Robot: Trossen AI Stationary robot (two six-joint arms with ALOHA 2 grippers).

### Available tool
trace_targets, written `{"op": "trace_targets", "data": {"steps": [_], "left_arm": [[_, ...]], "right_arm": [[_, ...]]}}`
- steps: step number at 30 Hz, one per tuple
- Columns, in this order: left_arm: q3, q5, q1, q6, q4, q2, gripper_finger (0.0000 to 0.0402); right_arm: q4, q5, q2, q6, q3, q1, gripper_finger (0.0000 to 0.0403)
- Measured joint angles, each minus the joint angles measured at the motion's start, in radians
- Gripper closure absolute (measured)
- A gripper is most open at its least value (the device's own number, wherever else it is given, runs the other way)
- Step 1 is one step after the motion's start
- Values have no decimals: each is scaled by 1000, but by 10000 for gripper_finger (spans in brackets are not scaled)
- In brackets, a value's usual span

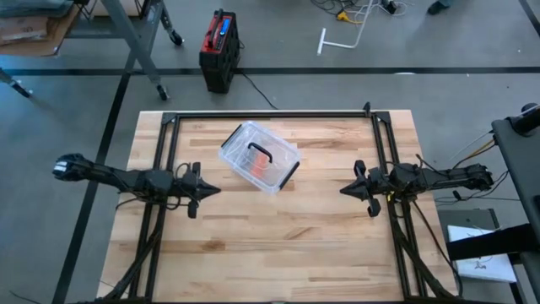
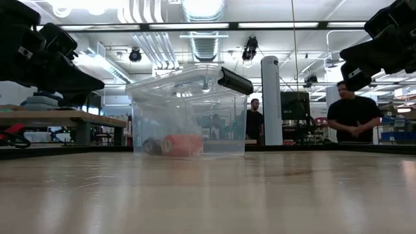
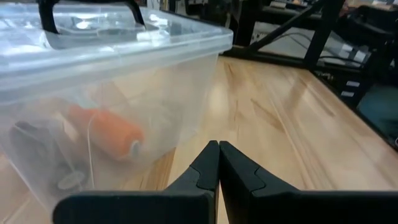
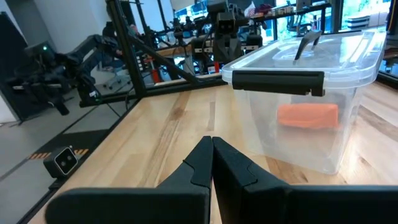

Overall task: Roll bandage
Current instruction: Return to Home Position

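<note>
at centre-left of the high view the left gripper (image 1: 213,191) hangs with fingers pinched together, empty. just above centre sits the transparent bin (image 1: 259,158), lid on, with the orange bandage roll (image 1: 253,166) inside. at centre-right the right gripper (image 1: 344,190) is likewise closed on nothing. homing well likely means pulling each arm straight back, clear of the bin.
</note>
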Motion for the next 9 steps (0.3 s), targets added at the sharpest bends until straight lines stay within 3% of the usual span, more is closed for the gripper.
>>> {"op": "trace_targets", "data": {"steps": [9], "left_arm": [[0, 0, 0, 0, 0, 56, 401]], "right_arm": [[0, 0, 0, 0, 1, 0, 400]]}}
